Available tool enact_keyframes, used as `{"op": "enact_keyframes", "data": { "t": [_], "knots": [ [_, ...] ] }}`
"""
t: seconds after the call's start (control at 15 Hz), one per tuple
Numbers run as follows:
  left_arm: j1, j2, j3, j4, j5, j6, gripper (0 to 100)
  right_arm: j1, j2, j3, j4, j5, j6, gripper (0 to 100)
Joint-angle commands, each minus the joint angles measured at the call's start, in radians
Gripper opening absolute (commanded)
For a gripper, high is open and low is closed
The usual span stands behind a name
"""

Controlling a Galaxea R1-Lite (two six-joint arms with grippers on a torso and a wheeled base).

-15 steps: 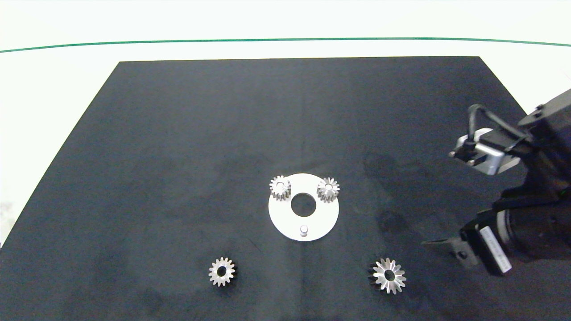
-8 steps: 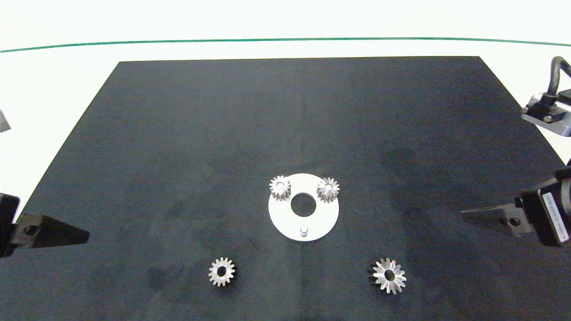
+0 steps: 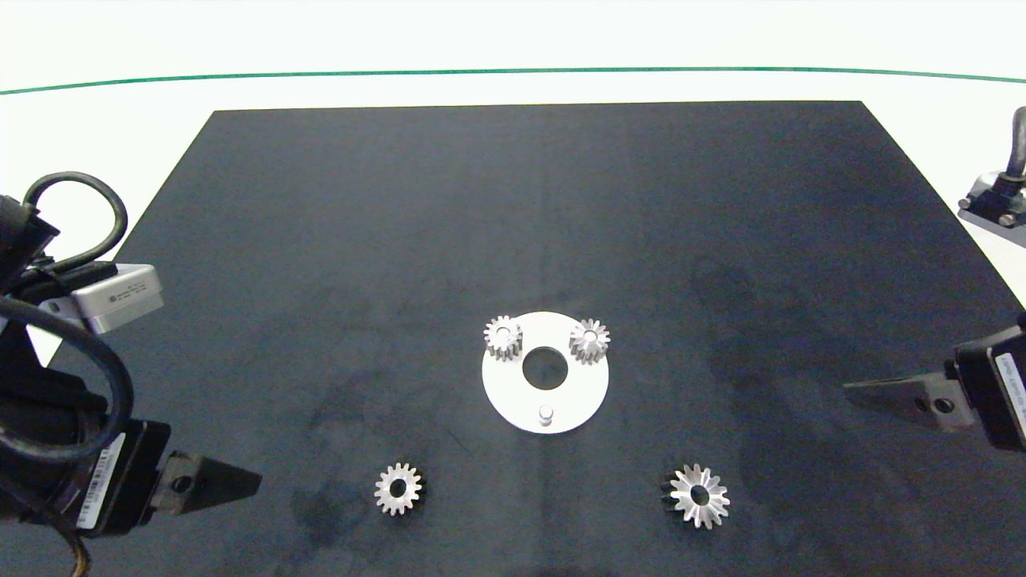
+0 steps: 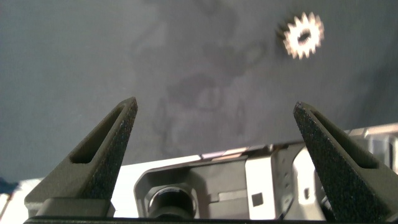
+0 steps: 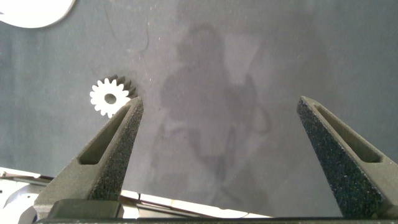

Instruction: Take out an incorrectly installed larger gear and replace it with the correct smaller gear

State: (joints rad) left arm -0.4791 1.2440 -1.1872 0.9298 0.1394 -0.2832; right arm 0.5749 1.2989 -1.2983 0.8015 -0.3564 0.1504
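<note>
Left arm's swung way further in over the mat since a moment ago, while the right one has backed off toward its edge.

Left gripper (image 3: 240,481) hangs well above the mat's left, fingers spread wide and holding nothing, just beside the smaller gear (image 3: 397,489), which lies flat on the black mat (image 3: 513,200). Right gripper (image 3: 862,391) is spread open and empty too, up and to the right of the larger gear (image 3: 699,497). Between them sits the white disc (image 3: 581,393) with two small gears on its pegs and one bare peg (image 3: 546,413).
</note>
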Motion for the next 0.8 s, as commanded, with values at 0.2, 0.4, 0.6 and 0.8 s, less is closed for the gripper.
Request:
{"op": "enact_keyframes", "data": {
  "t": [0.2, 0.4, 0.6, 0.8],
  "knots": [
    [-0.177, -0.029, 0.109, -0.092, 0.049, -0.008, 100, -0.024, -0.006, 0.010, 0.002, -0.001, 0.003, 100],
    [-0.188, 0.012, 0.121, -0.180, 0.063, -0.067, 100, -0.026, -0.006, 0.008, 0.002, -0.001, 0.003, 100],
    [-0.285, 0.037, 0.124, -0.181, 0.132, -0.126, 100, -0.026, -0.010, 0.008, 0.002, -0.001, 0.001, 100],
    [-0.392, 0.110, 0.132, -0.184, 0.255, -0.238, 100, -0.026, -0.020, 0.008, 0.002, -0.001, 0.001, 100]
  ]
}}
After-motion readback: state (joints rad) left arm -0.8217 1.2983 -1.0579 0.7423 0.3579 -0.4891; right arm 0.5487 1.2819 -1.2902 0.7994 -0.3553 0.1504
